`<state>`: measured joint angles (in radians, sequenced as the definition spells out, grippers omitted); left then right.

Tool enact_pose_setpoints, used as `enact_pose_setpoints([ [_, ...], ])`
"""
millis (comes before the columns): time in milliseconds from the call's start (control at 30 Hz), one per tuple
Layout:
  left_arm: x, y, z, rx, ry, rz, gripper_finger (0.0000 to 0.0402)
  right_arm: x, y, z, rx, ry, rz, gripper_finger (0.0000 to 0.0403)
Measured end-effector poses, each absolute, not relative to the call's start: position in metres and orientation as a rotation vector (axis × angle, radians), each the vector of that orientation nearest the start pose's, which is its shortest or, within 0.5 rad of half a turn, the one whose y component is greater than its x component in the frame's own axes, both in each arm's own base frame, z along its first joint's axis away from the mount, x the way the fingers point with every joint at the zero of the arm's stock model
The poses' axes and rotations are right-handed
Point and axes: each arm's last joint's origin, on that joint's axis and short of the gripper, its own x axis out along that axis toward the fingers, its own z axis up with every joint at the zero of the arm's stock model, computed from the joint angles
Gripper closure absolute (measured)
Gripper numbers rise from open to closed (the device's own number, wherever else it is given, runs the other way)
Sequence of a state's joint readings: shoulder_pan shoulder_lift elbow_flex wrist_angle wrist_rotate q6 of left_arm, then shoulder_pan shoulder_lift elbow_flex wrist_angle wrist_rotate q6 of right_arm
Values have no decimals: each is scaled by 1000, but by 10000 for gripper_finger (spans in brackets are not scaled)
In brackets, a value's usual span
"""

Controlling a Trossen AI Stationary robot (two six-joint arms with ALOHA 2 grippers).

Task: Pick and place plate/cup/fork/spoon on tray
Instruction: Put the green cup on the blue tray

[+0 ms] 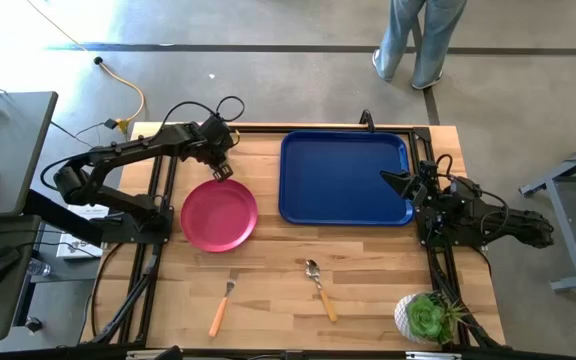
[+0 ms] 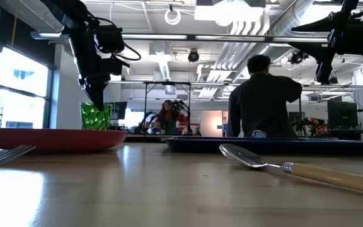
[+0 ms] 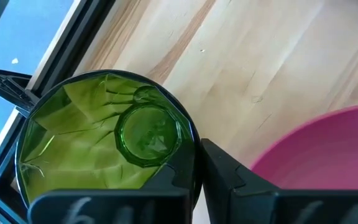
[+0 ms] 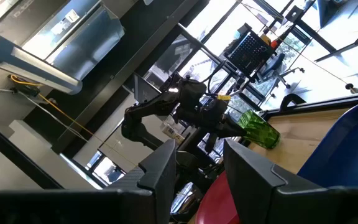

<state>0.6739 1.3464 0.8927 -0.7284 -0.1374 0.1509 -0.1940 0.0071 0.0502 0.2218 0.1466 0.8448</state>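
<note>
The green cup (image 3: 92,137) stands upright just beyond the pink plate's (image 1: 218,215) far rim; the low view (image 2: 96,117) shows it behind the plate, its base hidden. My left gripper (image 3: 199,146) is at the cup's rim, pointing down, shut on its wall. The blue tray (image 1: 346,150) lies to the right of the plate. My right gripper (image 1: 386,178) hovers open and empty over the tray's right edge. The fork (image 1: 222,306) and the spoon (image 1: 320,288) lie flat near the table's near edge. My left gripper has the cup's wall at the rim (image 3: 192,138), on the side toward the plate. One finger (image 3: 169,180) is inside the cup and one (image 3: 229,177) outside. The fingers come from above, pointing down. The cup is upright; whether it is off the table I cannot tell.
A green succulent in a white pot (image 1: 426,318) stands at the near right corner. Black frame rails (image 1: 158,200) run along the table's left and right sides. A person (image 1: 413,40) stands beyond the far edge. Bare wood lies between plate, tray and cutlery.
</note>
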Motion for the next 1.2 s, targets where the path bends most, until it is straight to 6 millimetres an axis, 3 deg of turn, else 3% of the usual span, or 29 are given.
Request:
enact_pose_setpoints([
  [200, 191, 157, 225, -200, 1202, 612, 398, 89, -22, 201, 825, -393, -206, 277],
  [400, 200, 160, 244, -185, 1128, 599, 400, 89, -22, 201, 825, -393, -206, 277],
  [633, 223, 153, 284, -71, 992, 541, 400, 89, -22, 201, 825, -397, -215, 277],
  [867, 251, 147, 330, 96, 700, 512, 400, 88, -23, 201, 815, -418, -267, 277],
  [1200, 269, 136, 369, 331, 457, 468, 400, 87, -26, 201, 821, -456, -348, 277],
])
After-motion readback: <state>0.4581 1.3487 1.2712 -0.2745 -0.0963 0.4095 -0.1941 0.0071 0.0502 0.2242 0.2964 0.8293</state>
